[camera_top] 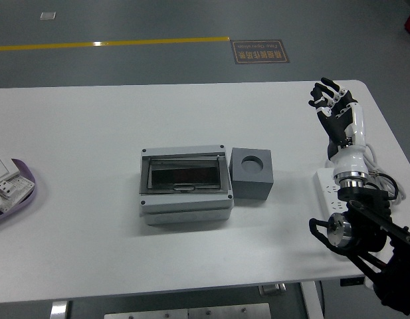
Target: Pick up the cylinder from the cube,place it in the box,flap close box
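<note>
A grey cube [252,174] stands at the middle of the white table [125,119], with an empty round hole in its top. No cylinder shows. Touching its left side is a grey box [185,185] whose dark see-through flap lies shut over it. My right hand [331,105] is raised above the table's right part, well to the right of the cube, fingers half curled and empty. My left arm is out of view.
A white power strip [328,193] lies under my right forearm near the table's right edge. A purple-rimmed tray [18,193] with white parts sits at the left edge. The floor beyond has a yellow line.
</note>
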Action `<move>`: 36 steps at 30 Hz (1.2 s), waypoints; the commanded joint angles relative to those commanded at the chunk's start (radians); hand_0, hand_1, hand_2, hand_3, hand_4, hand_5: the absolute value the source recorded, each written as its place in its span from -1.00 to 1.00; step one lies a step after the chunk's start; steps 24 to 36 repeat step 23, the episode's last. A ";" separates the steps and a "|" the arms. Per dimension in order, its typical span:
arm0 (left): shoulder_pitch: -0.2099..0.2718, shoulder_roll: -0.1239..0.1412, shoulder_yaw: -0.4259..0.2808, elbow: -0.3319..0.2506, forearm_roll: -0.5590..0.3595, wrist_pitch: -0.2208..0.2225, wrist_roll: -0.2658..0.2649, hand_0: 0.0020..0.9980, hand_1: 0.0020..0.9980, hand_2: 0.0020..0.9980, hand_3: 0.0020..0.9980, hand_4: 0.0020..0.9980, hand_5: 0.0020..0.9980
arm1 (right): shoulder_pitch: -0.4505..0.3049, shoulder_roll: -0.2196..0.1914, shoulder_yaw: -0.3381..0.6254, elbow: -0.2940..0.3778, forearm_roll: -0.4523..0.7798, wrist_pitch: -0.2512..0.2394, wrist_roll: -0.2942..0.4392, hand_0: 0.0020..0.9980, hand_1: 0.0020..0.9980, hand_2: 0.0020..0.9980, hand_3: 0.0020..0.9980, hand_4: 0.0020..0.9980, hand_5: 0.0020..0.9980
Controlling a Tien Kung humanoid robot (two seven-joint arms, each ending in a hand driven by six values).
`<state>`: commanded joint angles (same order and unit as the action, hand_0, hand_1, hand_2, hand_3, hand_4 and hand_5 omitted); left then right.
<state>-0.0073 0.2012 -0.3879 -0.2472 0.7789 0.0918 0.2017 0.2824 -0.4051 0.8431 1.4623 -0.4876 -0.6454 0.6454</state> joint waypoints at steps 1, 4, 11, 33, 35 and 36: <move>0.000 0.000 0.001 0.000 -0.001 0.000 0.000 0.05 0.12 0.14 0.20 0.37 -0.56 | 0.000 0.000 0.002 0.001 -0.002 0.000 0.000 0.26 0.29 0.31 0.28 0.46 -0.35; -0.002 0.001 0.005 0.000 0.003 -0.001 -0.001 0.05 0.12 0.14 0.19 0.40 -0.54 | 0.001 -0.003 0.003 0.001 0.000 0.000 0.000 0.24 0.27 0.29 0.28 0.43 -0.36; -0.006 0.004 -0.003 -0.004 0.034 -0.006 0.003 0.05 0.12 0.14 0.20 0.40 -0.54 | -0.012 -0.006 -0.002 0.004 0.008 0.000 0.000 0.23 0.27 0.28 0.28 0.43 -0.34; -0.020 0.013 -0.043 -0.010 0.114 -0.021 0.019 0.05 0.12 0.14 0.19 0.41 -0.55 | -0.029 -0.010 0.029 0.006 0.007 0.000 0.000 0.24 0.26 0.27 0.28 0.42 -0.33; -0.020 0.013 -0.043 -0.010 0.114 -0.021 0.019 0.05 0.12 0.14 0.19 0.41 -0.55 | -0.029 -0.010 0.029 0.006 0.007 0.000 0.000 0.24 0.26 0.27 0.28 0.42 -0.33; -0.020 0.013 -0.043 -0.010 0.114 -0.021 0.019 0.05 0.12 0.14 0.19 0.41 -0.55 | -0.029 -0.010 0.029 0.006 0.007 0.000 0.000 0.24 0.26 0.27 0.28 0.42 -0.33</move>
